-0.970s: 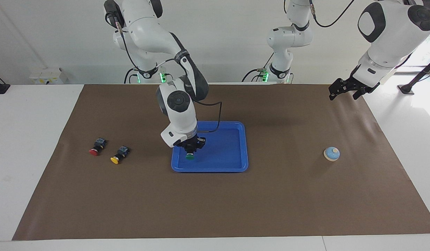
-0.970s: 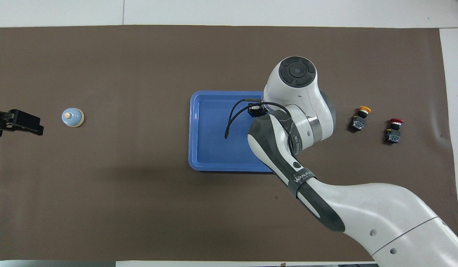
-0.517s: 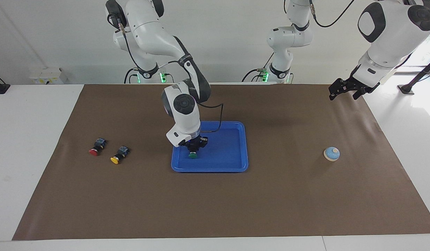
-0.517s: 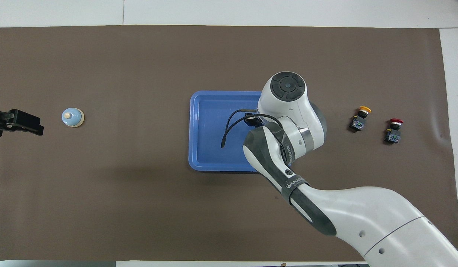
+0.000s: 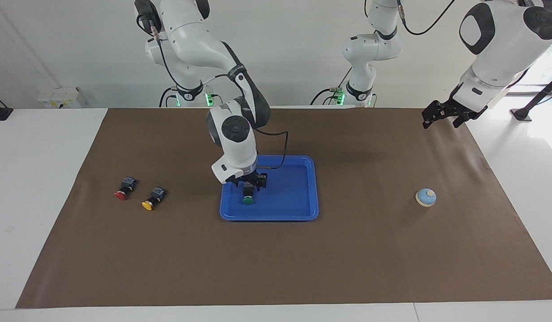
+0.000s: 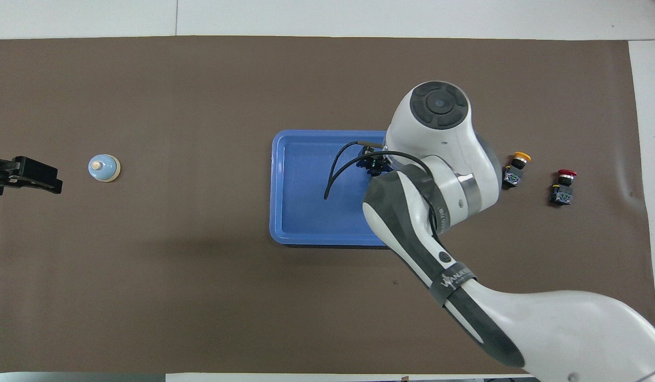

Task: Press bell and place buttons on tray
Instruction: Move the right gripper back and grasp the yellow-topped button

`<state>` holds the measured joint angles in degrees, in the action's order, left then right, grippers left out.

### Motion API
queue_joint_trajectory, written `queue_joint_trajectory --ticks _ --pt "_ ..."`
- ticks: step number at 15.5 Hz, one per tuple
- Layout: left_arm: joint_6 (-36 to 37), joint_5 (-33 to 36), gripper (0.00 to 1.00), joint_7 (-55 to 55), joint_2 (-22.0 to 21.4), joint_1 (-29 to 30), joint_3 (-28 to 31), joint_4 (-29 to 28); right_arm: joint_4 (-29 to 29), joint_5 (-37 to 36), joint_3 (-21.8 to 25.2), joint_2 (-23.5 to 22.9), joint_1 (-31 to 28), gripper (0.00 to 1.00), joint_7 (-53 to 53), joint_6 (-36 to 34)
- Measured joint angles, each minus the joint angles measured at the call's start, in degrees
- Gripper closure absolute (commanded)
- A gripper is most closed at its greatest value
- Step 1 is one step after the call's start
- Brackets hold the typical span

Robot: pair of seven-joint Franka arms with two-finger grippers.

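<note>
Green button (image 5: 247, 200): you find it lying in the tray (image 5: 294, 210), in the part toward the right arm's end. Its long axis runs to and from the robots, and the green cap points away from them, black body toward them.

Right gripper (image 5: 249, 184): you see it low over the green button's body, fingers spread to either side of it. Whether they touch the body you cannot tell. In the overhead view the arm's wrist hides most of it.

Tray: blue, rectangular, at the middle of the brown mat (image 5: 276, 259).

Yellow button (image 5: 152, 199): on the mat toward the right arm's end, well apart from the tray. It lies tipped over, cap pointing away from the robots and slightly toward that end.

Red button (image 5: 124, 189): just beside the yellow one, closer to the mat's edge, lying the same way.

Bell (image 5: 426, 197): upright on the mat toward the left arm's end, knob up.

Left gripper (image 5: 441, 115): you see it waiting, raised over the middle of the mat's edge at that end, well apart from the bell, fingers spread and empty.
</note>
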<state>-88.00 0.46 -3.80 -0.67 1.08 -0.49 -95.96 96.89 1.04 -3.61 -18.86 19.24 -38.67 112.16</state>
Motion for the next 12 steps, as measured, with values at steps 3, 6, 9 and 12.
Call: queue_joint_trajectory --ticks 3,6,9,12 --pt "0.0 0.0 0.0 0.0 0.0 0.0 0.0 0.0 -0.4 -0.1 0.3 4.8 -7.0 0.0 3.3 -4.5" --pt "0.0 0.0 0.0 0.0 0.0 0.0 0.0 0.0 0.5 -0.5 0.6 5.3 -14.0 0.0 6.3 -5.1" --pt "0.0 0.0 0.0 0.0 0.0 0.0 0.0 0.0 4.3 -3.2 0.7 5.3 -19.0 0.0 7.4 -1.0" --pt "0.0 0.0 0.0 0.0 0.0 0.0 0.0 0.0 10.3 -3.7 0.9 5.8 -24.2 0.0 10.4 6.6"
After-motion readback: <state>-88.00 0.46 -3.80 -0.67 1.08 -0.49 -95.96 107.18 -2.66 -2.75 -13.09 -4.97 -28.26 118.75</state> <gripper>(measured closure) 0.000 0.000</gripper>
